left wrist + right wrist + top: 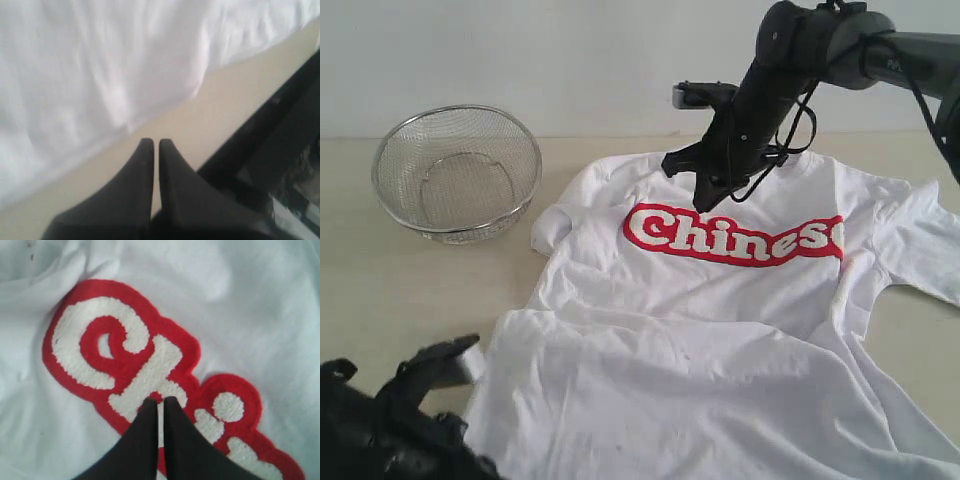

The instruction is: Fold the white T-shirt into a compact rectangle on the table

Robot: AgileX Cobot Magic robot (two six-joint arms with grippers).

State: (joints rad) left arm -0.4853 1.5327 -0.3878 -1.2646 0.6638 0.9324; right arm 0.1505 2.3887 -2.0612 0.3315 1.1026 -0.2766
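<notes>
The white T-shirt (720, 340) lies spread on the beige table (380, 290), chest up, red and white lettering (735, 238) across it; its left sleeve is folded in. My right gripper (705, 205) hangs just above the start of the lettering (130, 355), jaws shut with nothing between them (158, 401). My left gripper (155, 142) is shut and empty over bare table (220, 115), close to the shirt's edge (100, 75). In the exterior view the left arm (390, 420) sits at the near left corner beside the shirt's hem.
A round wire-mesh basket (457, 172) stands on the table at the far left, apart from the shirt. The right sleeve (930, 240) reaches toward the right border. Dark frame parts (280, 145) show beside the table's edge in the left wrist view.
</notes>
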